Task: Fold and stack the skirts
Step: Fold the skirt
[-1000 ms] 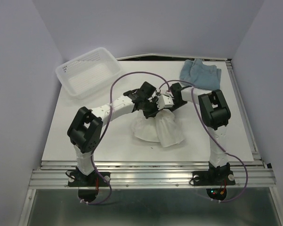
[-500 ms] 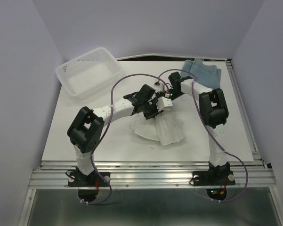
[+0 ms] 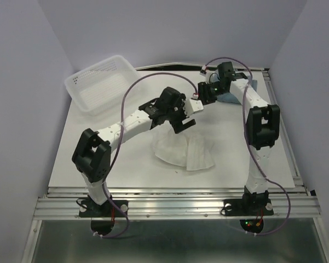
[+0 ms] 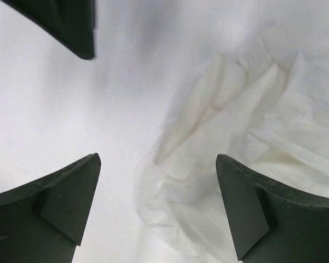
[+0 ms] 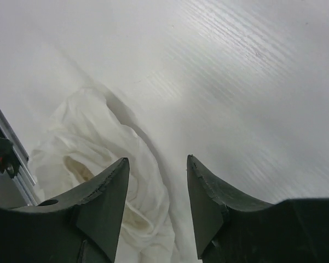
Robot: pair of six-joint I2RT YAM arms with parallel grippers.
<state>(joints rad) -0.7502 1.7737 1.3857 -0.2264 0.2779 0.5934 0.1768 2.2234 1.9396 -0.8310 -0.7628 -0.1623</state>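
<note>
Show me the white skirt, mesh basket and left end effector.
white skirt (image 3: 182, 154), top view, middle of the cloth
mesh basket (image 3: 96, 68), top view, far rim
left end effector (image 3: 185, 126), top view, between its fingertips

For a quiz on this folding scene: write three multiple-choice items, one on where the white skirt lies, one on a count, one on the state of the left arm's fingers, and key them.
1. Where is the white skirt?
A) on the middle of the table
B) draped over an arm
C) at the far left corner

2. How many skirts lie in the basket?
A) two
B) one
C) none

3. How do the left arm's fingers stand?
A) shut on the skirt
B) open, holding nothing
C) shut, empty

Key: 1 A, the top view shows it lying mid-table. 2 C, the basket holds nothing. 3 B, the left wrist view shows a wide gap, with the skirt lying below it.
</note>
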